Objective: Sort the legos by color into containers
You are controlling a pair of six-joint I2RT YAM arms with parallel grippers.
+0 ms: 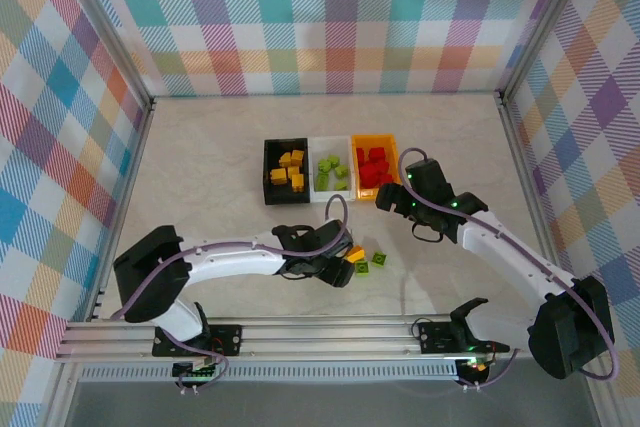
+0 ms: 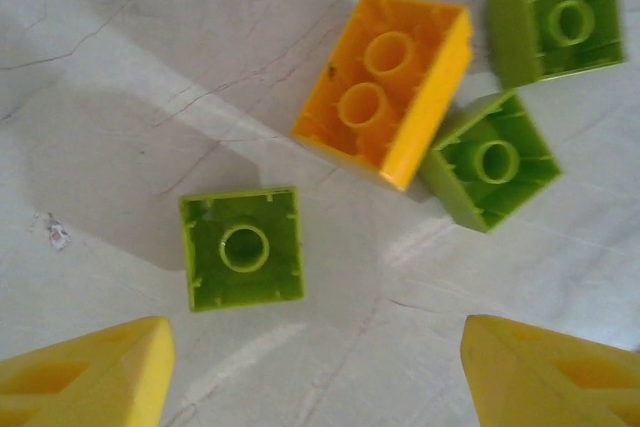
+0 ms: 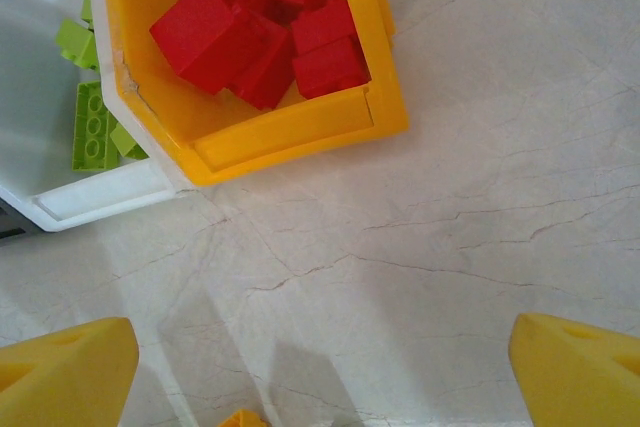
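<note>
Showing hollow undersides, lime legos [image 2: 242, 247] and an orange lego [image 2: 385, 87] face the left claw [image 2: 315, 352], gaping empty like the right claw [image 3: 320, 347].

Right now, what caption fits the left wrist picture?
Open left gripper above three green legos and one orange lego on the table.

The left arm [image 1: 235, 259] and right arm [image 1: 505, 247] share glossy white tubular links joined by bulky black motor housings [image 1: 150, 272]. Greyish-purple cables [image 1: 401, 169] loop alongside them. The wedge-shaped plastic fingers [image 2: 85, 372] are bright yellow.
</note>
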